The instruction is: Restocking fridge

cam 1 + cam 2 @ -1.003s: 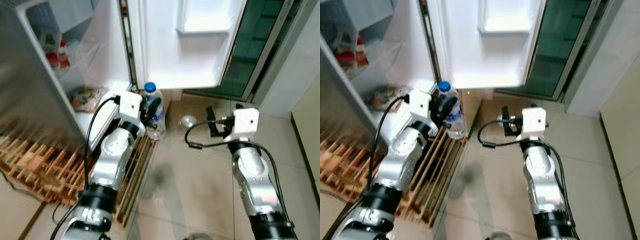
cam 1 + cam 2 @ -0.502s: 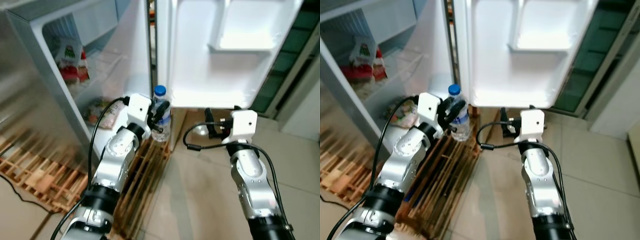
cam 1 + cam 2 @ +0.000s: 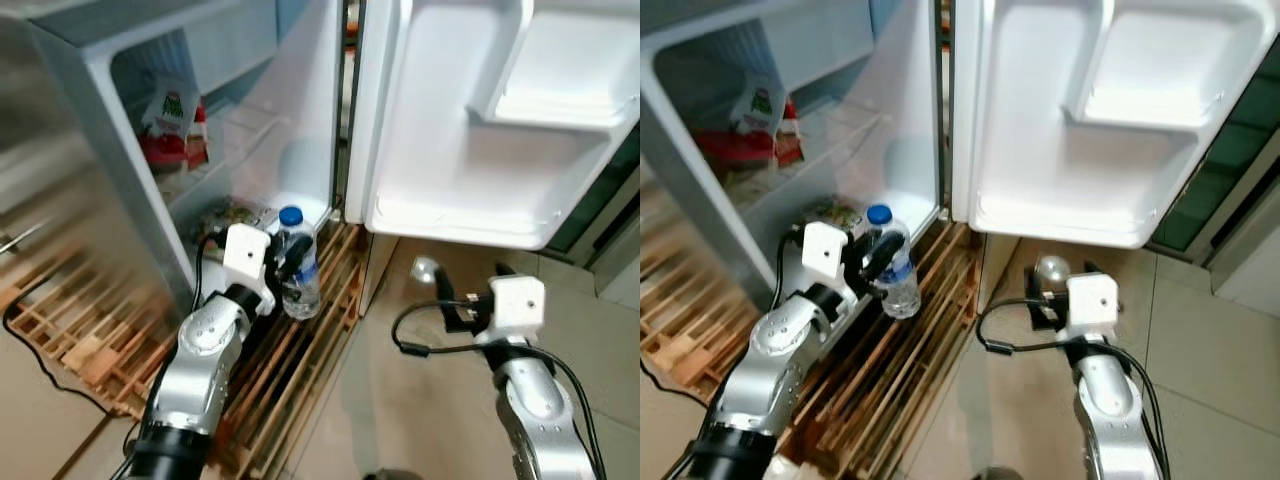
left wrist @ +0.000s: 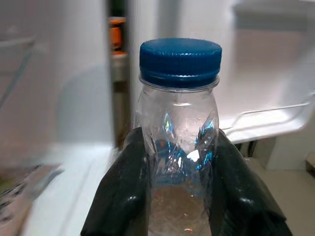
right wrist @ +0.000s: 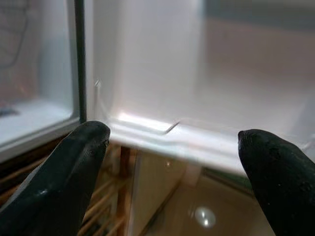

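One clear bottle [image 4: 179, 147], blue cap, upright

Left arm reaching up from lower left of the frame, left gripper [image 3: 292, 272] at centre left with fingers [image 4: 123, 196] clamped on a bottle [image 4: 179, 147], right arm at lower right, right gripper [image 5: 172, 162] fingers spread wide, holding nothing

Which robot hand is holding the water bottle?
The left gripper: its jaws clamp the blue-capped bottle. The right gripper holds nothing, jaws open.
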### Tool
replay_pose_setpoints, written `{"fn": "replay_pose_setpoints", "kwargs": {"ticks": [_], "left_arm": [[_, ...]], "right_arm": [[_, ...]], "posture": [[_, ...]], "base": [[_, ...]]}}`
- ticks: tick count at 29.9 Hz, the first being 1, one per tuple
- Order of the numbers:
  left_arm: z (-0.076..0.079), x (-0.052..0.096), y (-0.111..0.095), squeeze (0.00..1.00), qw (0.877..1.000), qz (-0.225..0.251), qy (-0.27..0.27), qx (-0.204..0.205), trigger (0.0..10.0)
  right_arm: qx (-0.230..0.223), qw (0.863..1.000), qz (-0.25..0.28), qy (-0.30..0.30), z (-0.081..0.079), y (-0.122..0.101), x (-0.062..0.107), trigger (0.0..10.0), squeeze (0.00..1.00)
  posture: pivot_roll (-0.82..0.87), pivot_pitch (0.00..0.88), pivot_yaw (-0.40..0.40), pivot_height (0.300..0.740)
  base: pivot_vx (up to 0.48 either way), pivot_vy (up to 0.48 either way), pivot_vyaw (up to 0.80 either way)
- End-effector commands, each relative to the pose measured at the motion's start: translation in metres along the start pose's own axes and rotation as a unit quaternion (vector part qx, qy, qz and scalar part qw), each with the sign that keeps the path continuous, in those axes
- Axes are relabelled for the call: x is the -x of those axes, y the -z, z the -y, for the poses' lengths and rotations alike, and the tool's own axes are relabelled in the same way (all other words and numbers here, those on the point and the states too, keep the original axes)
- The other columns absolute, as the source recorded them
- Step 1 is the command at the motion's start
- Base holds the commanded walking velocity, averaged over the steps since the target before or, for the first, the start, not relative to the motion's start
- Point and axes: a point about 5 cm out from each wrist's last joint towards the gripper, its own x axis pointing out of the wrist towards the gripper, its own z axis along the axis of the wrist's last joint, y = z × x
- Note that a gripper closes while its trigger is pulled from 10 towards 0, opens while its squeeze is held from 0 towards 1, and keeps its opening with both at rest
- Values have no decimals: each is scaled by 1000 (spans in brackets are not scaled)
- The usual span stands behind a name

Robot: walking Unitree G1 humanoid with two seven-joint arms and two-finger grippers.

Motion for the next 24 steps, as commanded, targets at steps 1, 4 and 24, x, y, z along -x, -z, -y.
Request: {"fn": "replay_pose_setpoints", "kwargs": {"ticks": [1, 4, 24], "left_arm": [[8, -9, -14, 0, 999, 26, 19, -6, 10000], [8, -11, -17, 0, 999, 30, 23, -7, 10000], [24, -69, -64, 0, 995, 104, 2, -9, 10000]], "right_arm": [[6, 1000, -9, 19, 11, 1, -2, 10000, 1000], [7, 1000, -3, 18, 10, -2, -4, 10000, 1000], [-2, 1000, 0, -4, -4, -1, -4, 10000, 1000]], "posture": [[-190, 0, 31, 740], [-193, 0, 35, 740], [-221, 0, 50, 740]], "base": [[240, -412, 0], [242, -410, 0], [38, -61, 0]]}}
